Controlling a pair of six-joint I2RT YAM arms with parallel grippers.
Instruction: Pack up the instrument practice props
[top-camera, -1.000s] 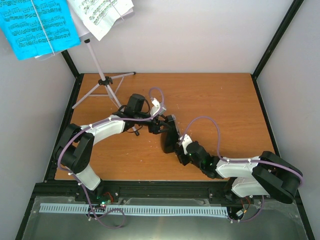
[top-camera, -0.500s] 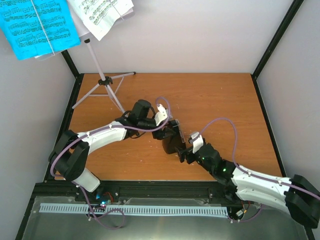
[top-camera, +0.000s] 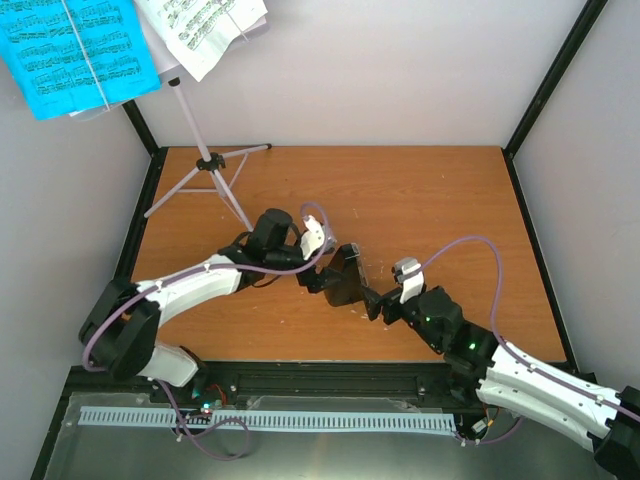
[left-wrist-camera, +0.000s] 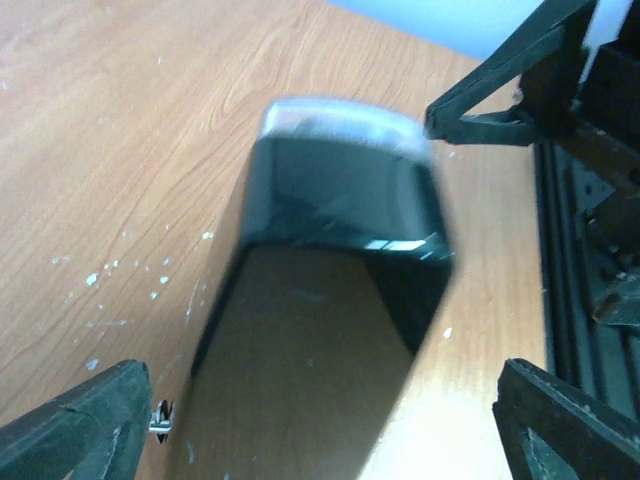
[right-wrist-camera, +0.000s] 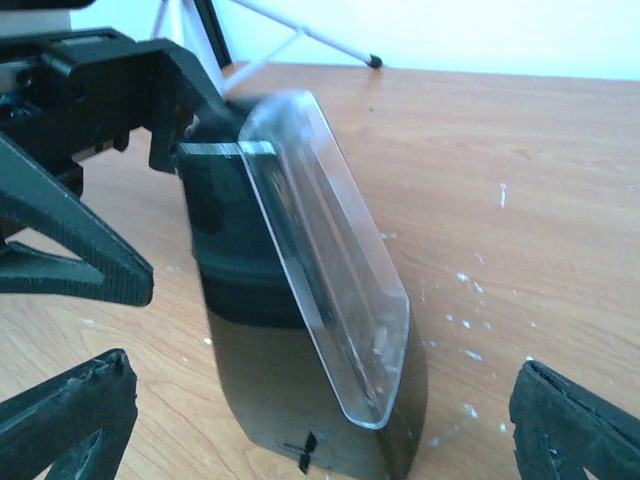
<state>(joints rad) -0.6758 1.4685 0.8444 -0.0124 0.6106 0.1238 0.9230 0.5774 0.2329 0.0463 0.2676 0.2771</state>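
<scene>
Jaws on both arms gape empty, flanking metronome (top-camera: 343, 282) (clear cover (right-wrist-camera: 325, 265) on its sloping face) on table (top-camera: 450, 200), now drawing back from it.

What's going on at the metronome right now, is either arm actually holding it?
Both arms meet at the black metronome, which stands near the middle of the table. The left gripper and the right gripper flank it with jaws wide open, so neither is gripping it. Its clear cover faces the right wrist camera. The music stand stands untouched in the far-left corner, with the blue sheets and white sheets up on it.
</scene>
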